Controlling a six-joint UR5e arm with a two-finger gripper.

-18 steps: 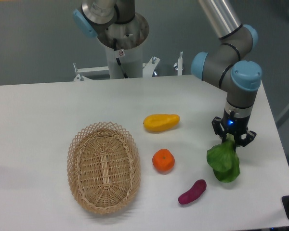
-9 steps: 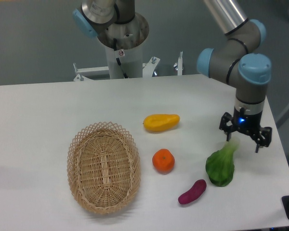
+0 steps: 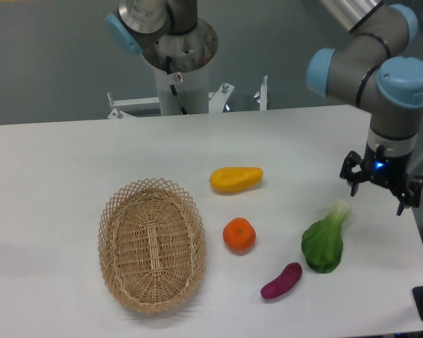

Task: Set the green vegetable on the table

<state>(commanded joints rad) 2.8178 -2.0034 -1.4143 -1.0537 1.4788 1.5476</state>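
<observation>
The green vegetable (image 3: 325,240) lies flat on the white table (image 3: 56,162) at the right, dark leaves toward the front and its pale stem pointing up-right. My gripper (image 3: 376,195) hangs above and to the right of the stem, apart from it. Its fingers are spread and open, and nothing sits between them.
A purple sweet potato (image 3: 281,280) lies just left of the vegetable's leaves. An orange (image 3: 239,235) and a yellow fruit (image 3: 235,179) sit mid-table. An oval wicker basket (image 3: 151,243) stands to the left. The table's right edge is close to the gripper.
The gripper let go of the vegetable's stem, then rose and moved right. The vegetable settled flat onto the table and has stayed still since.
</observation>
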